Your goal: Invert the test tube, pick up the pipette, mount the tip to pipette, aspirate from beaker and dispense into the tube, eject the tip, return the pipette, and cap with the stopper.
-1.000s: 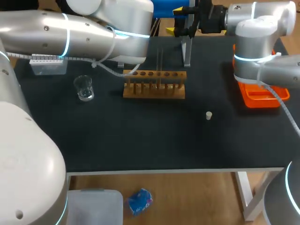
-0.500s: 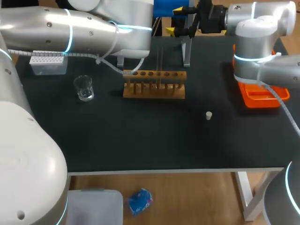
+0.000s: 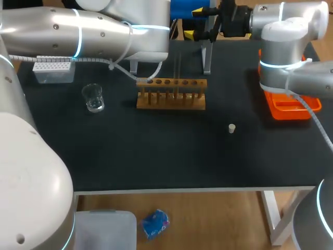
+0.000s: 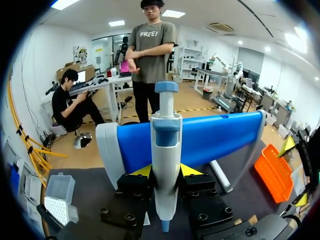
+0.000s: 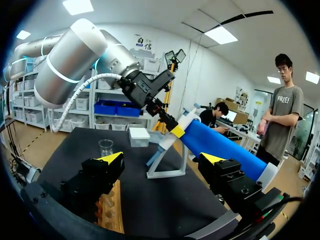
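My left gripper (image 4: 166,171) is shut on the white and blue pipette (image 4: 166,150), one yellow tip on each side of its body, right in front of the blue bar of the pipette stand (image 4: 220,137). In the head view the left arm covers that gripper and the pipette. My right gripper (image 3: 193,23) hangs open beside the stand, nothing between its fingers. A clear test tube (image 3: 178,70) stands in the wooden rack (image 3: 171,96). The glass beaker (image 3: 93,97) and the tip box (image 3: 52,70) sit at the left. The small white stopper (image 3: 232,127) lies right of middle.
An orange tray (image 3: 289,107) lies at the right edge under my right arm. The stand's white foot (image 5: 165,167) rests on the dark mat behind the rack. The front half of the table (image 3: 156,156) is bare mat.
My left arm has shifted slightly toward the back of the table, still gripping the pipette. The right arm has not moved.
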Controlling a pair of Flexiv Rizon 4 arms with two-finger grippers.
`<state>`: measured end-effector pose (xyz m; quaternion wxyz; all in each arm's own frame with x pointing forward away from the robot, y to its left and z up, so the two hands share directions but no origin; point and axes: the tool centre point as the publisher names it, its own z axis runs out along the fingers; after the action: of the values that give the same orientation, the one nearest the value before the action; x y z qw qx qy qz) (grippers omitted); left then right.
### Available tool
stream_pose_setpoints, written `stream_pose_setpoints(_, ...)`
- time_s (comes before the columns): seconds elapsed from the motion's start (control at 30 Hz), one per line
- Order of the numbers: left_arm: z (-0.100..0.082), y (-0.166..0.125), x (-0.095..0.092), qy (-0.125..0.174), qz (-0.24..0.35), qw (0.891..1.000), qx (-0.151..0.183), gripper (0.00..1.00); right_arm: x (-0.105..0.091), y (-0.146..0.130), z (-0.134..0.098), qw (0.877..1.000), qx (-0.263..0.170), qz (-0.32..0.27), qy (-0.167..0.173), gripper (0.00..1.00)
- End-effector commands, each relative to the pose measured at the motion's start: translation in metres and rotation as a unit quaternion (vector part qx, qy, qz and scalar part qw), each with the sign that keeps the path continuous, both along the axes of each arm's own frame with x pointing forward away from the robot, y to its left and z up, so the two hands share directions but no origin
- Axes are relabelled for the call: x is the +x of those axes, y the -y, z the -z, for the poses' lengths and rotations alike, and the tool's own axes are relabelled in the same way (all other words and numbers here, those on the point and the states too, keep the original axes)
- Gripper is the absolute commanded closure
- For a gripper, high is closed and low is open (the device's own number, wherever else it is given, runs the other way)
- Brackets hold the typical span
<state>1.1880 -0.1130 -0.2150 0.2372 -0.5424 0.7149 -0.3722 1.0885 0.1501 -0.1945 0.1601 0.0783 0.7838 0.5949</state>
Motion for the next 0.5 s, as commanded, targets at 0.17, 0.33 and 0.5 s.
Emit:
stream_pose_setpoints(0.17,0.0015,-0.0029,-0.0078,0.001,-0.002,1.000,-0.003,0.00,0.0007,0.0008,-0.0001,1.000,0.000,-0.002,0.000,0.00)
stream_pose_setpoints(0.33,0.0016,-0.0040,-0.0108,0.002,-0.005,1.000,-0.005,0.00,0.0007,0.0008,-0.0001,1.000,0.000,-0.002,0.000,0.00)
stream_pose_setpoints(0.5,0.0009,-0.0026,-0.0118,0.007,0.000,1.000,-0.014,0.00,0.0007,0.0008,-0.0001,1.000,0.000,-0.002,0.000,0.00)
